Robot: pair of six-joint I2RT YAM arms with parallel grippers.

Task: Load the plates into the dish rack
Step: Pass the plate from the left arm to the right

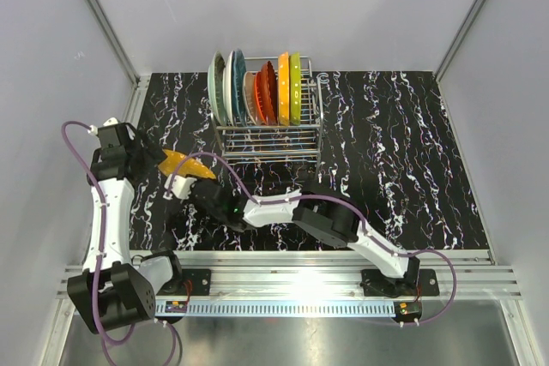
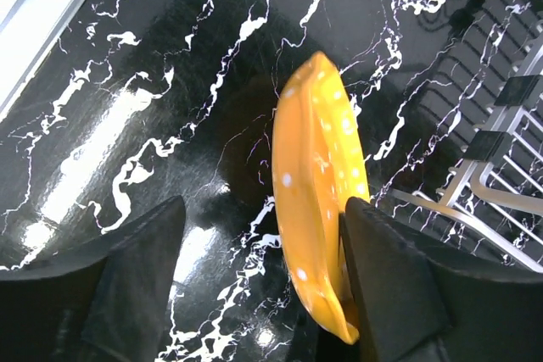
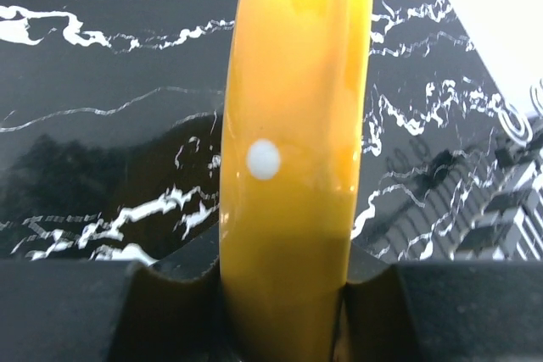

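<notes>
A yellow-orange plate [image 1: 184, 165] with white dots hangs on edge above the table, left of the dish rack [image 1: 268, 145]. My right gripper [image 1: 204, 195] is shut on its rim; in the right wrist view the plate's edge [image 3: 293, 150] fills the gap between both fingers [image 3: 161, 311]. My left gripper [image 2: 263, 286] stands open around the same plate [image 2: 318, 175], which leans against the right finger [image 2: 399, 286] with a wide gap to the left one. Several plates stand upright in the rack: mint green [image 1: 216, 87], teal [image 1: 237, 83], red-orange [image 1: 268, 92], orange [image 1: 283, 87], yellow-green [image 1: 296, 87].
The chrome rack's near slots [image 1: 270, 153] hold nothing. The rack's wires [image 2: 501, 167] show at the right of the left wrist view. The black marbled table [image 1: 403, 152] stretches right of the rack. Grey walls [image 1: 51, 83] enclose the left, back and right.
</notes>
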